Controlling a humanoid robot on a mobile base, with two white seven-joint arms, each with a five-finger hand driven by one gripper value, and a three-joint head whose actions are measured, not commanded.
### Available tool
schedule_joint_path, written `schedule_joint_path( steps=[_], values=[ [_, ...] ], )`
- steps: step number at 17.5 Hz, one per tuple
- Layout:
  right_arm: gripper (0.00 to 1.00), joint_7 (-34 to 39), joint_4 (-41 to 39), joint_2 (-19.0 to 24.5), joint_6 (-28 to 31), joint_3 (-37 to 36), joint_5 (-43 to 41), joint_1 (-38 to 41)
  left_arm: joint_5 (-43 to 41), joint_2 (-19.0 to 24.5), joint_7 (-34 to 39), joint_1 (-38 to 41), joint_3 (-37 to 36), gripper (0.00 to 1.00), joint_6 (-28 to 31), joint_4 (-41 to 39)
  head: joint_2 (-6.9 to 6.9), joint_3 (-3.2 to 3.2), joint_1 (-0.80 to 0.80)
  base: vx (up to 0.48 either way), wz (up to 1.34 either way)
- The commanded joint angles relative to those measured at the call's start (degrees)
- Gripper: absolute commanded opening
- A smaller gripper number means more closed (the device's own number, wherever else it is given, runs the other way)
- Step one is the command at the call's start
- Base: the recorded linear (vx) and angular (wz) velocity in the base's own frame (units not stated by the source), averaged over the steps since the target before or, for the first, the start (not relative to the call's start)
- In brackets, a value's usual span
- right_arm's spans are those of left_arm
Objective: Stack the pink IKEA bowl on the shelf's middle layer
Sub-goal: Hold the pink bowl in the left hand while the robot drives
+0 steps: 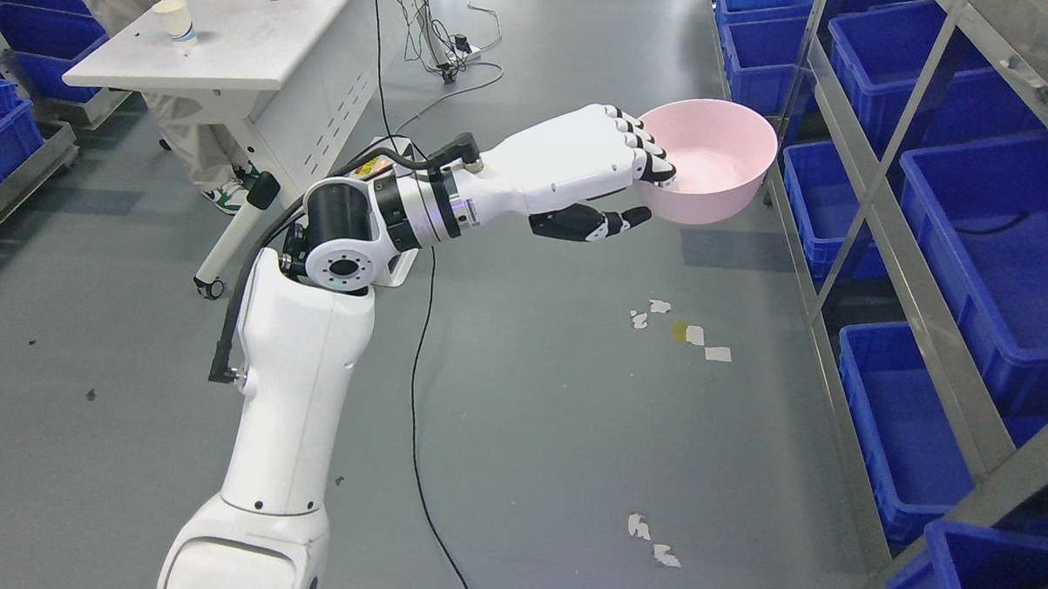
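Observation:
My left hand (pixel 645 190) holds a pink bowl (pixel 720 166) in the air, at the upper middle of the head view. Its fingers (pixel 643 142) curl over the bowl's near rim and the thumb sits under the bowl's side. The bowl is upright, empty, and hangs just left of the metal shelf (pixel 915 317), level with one of its slanted layers. The white left arm reaches up from the bottom left. No right arm shows.
Blue plastic bins (pixel 1005 242) fill the shelf layers on the right. A white table (pixel 236 49) with a paper cup (pixel 176 22) stands at upper left, with a person's legs (pixel 194 139) behind it. Cables (pixel 416 387) trail across the grey floor. More blue bins sit at far left.

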Motion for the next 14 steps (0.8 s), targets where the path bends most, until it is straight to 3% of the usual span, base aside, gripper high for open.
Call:
schedule_joint_path(
  steps=[1,14],
  values=[
    [1.0,0.0,-1.0,-1.0,-0.1,0.0,0.0,1.3,0.0,1.0,0.1,1.5,0.7,0.01,0.0,-0.6,0.0,0.0,0.0,0.17,0.11],
    [1.0,0.0,-1.0,-1.0,-0.1,0.0,0.0,1.3,0.0,1.0,0.5,1.5,0.0,0.01,0.0,-0.5,0.0,0.0,0.0,0.179,0.04]
  ],
)
